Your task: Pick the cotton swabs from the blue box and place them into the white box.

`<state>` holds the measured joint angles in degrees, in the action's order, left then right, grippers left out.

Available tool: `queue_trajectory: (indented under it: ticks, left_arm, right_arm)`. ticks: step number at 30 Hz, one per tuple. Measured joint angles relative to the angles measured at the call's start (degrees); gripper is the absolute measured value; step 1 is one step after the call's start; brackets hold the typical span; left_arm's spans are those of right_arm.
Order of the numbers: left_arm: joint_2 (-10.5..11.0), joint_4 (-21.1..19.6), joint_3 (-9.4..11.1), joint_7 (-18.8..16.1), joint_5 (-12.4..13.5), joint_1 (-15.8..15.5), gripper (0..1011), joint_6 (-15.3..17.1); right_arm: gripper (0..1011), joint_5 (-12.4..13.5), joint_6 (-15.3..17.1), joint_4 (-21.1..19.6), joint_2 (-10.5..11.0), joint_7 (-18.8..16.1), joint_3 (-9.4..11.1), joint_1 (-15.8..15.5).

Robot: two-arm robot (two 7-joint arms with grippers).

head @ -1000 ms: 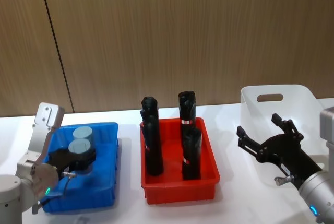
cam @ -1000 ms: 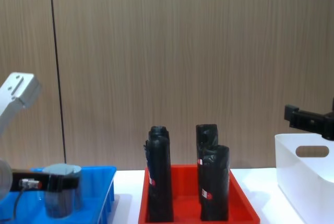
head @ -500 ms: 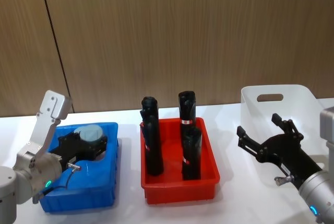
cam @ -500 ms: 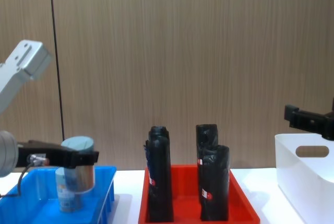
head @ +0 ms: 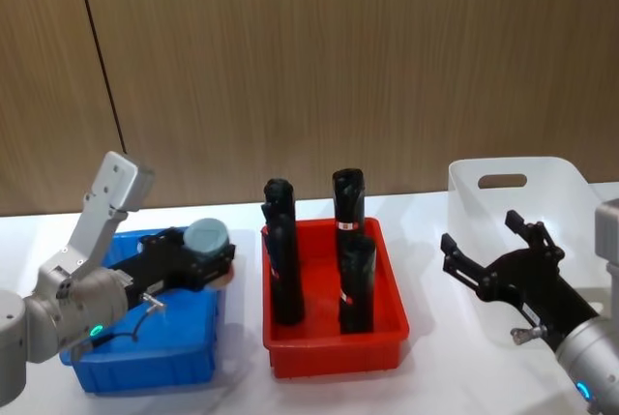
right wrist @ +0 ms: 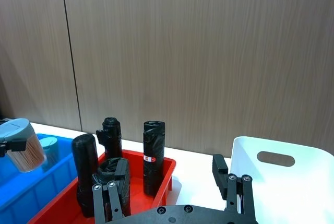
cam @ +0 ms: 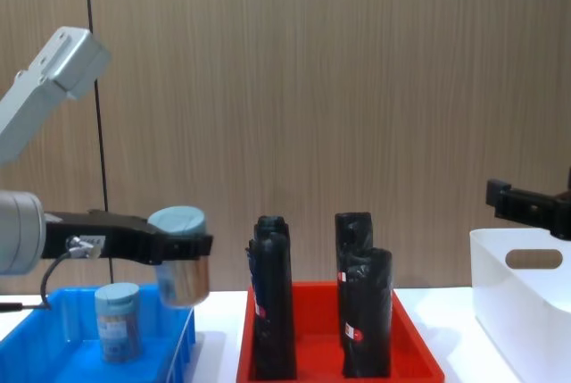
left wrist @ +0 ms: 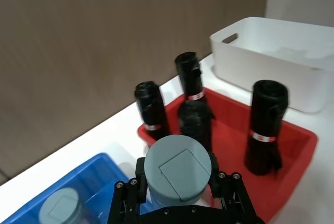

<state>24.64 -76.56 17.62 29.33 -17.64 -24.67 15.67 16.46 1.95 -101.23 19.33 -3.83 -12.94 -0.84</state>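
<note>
Wood wall (head: 338, 67) behind, left gripper (head: 205, 262) pinching cotton swabs jar (head: 207, 237), black rolls (head: 280, 270) just ahead (collision could knock it loose), right gripper (head: 478, 228) spread, idle near white box (head: 556, 178).

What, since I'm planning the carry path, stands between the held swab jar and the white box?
In the head view, the red tray holding four upright black rolls stands between the swab jar and the white box.

We read no text anywhere. Red-and-white label bands on black rolls (cam: 272, 298): print too small for us. Printed band on swab jar (cam: 117, 329): we make out no words or numbers.
</note>
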Motion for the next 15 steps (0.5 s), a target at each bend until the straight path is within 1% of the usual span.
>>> queue_trajectory:
  ticks: [5, 8, 10, 12, 13, 15]
  left_arm:
    - [0.0, 0.1, 0.2, 4.3, 0.2, -0.7, 668, -0.8]
    - [0.0, 0.5, 0.4, 7.6, 0.2, -1.3, 668, -1.5]
    - [0.0, 0.6, 0.4, 8.3, 0.2, -1.4, 668, -1.7]
    - [-0.1, 1.0, 0.6, 11.5, 0.2, -2.0, 668, -2.4]
    - [-0.1, 1.0, 0.6, 11.5, 0.2, -2.0, 668, -2.4]
    - [-0.2, 1.6, 0.8, 14.4, 0.1, -2.6, 668, -3.0]
  right_arm:
    - [1002, 0.0, 0.0, 0.0, 0.0, 0.0, 0.0, 0.0]
    - [1002, 0.0, 0.0, 0.0, 0.0, 0.0, 0.0, 0.0]
    - [1002, 0.0, 0.0, 0.0, 0.0, 0.0, 0.0, 0.0]
    - [1002, 0.0, 0.0, 0.0, 0.0, 0.0, 0.0, 0.0]
    - [1002, 0.0, 0.0, 0.0, 0.0, 0.0, 0.0, 0.0]
    - [1002, 0.0, 0.0, 0.0, 0.0, 0.0, 0.0, 0.0]
